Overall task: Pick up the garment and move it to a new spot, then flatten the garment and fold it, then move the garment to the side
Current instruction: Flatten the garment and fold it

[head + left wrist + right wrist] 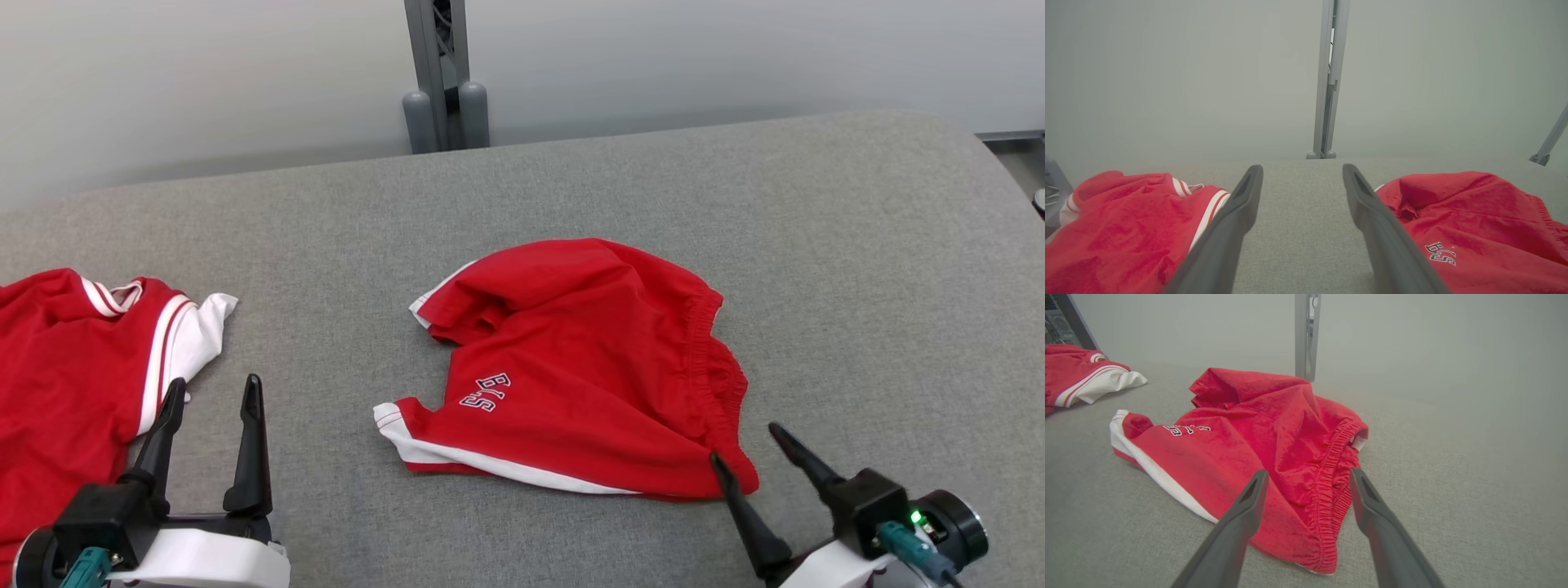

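The garment (588, 367) is a pair of red shorts with white side stripes, white lettering and an elastic waistband, lying crumpled in the middle of the grey padded table (326, 220). My right gripper (745, 442) is open at the shorts' near right corner. In the right wrist view the waistband of the shorts (1257, 428) lies between the fingers of that open gripper (1308, 471), and I cannot tell whether they touch it. My left gripper (215, 380) stands open over bare table, holding nothing. In the left wrist view the gripper (1302, 167) has the shorts (1474, 228) to its right.
A second red garment, a jersey with white trim (73, 367), lies at the table's left edge, just left of my left gripper. A grey metal post (445, 82) stands behind the table's far edge against a pale wall. The table's right end curves away.
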